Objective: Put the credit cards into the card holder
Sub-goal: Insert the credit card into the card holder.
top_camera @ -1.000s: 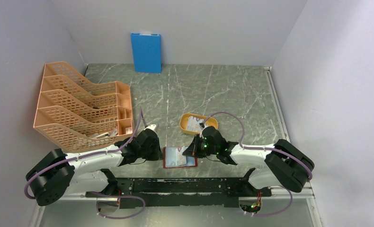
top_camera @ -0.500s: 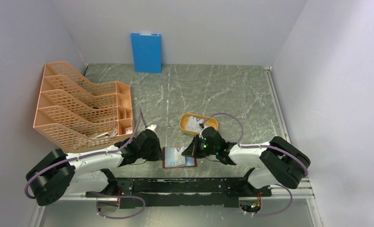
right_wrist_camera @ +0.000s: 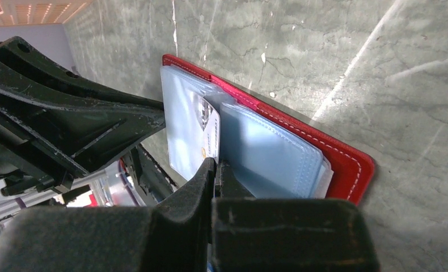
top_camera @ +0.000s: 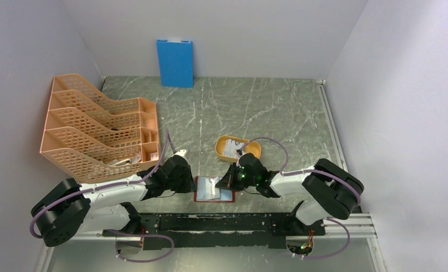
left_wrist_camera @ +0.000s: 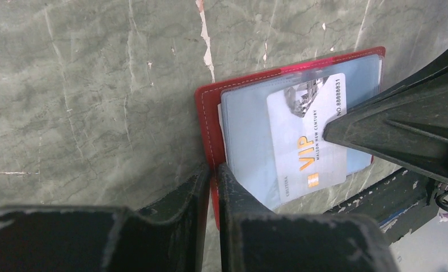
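- My left gripper (left_wrist_camera: 214,173) is nearly closed, pinching the red edge of the wallet (left_wrist_camera: 206,119).
- My right gripper (right_wrist_camera: 215,165) is fully closed, tips at the card (left_wrist_camera: 307,141); I cannot tell if it grips.
- The wallet lies open near the front edge of the table (top_camera: 256,107), card on its clear sleeves.
- The table is green, stone-patterned, with pale veins.
- White walls (top_camera: 239,34) close three sides; a blue board (top_camera: 175,62) leans at the back.
- An orange rack (top_camera: 91,127) stands left; a yellow tray (top_camera: 222,152) sits just beyond the wallet.

One credit card (left_wrist_camera: 309,139) on card holder (left_wrist_camera: 206,113); tray (top_camera: 219,149) behind it.
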{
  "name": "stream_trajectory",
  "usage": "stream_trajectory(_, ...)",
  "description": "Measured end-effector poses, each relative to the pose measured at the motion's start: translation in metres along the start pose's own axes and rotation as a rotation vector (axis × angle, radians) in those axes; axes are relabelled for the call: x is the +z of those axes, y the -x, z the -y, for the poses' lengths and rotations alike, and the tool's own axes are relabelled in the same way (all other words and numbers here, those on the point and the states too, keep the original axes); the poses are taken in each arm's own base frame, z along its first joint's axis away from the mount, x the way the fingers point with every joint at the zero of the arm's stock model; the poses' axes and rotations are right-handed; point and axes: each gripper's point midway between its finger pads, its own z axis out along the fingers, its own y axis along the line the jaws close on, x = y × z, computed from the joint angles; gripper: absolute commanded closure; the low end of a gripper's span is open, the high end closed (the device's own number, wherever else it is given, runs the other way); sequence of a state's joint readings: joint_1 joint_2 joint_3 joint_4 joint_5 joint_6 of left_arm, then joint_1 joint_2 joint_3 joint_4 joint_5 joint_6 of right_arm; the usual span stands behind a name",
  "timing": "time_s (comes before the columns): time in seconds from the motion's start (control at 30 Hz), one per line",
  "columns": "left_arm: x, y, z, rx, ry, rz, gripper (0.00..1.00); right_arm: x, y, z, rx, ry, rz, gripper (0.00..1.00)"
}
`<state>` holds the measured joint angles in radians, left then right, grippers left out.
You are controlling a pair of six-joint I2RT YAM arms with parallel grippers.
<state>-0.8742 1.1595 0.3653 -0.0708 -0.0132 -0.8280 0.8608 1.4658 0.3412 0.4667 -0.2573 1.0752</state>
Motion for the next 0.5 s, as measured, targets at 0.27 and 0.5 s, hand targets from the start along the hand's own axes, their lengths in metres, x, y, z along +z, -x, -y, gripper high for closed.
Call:
stream_trajectory(0.27,0.0001,0.0001,0.0003,-0.008,0.000,0.001,0.85,0.0050,-0.0020,-0.0040,0.034,0.000,0.007,1.00)
stream_trajectory(0.5,-0.0008,-0.0013,0.0000,-0.027,-0.011,0.008,0.86,-0.0006,-0.0024,-0.0003,0.101,-0.006,0.053,1.00)
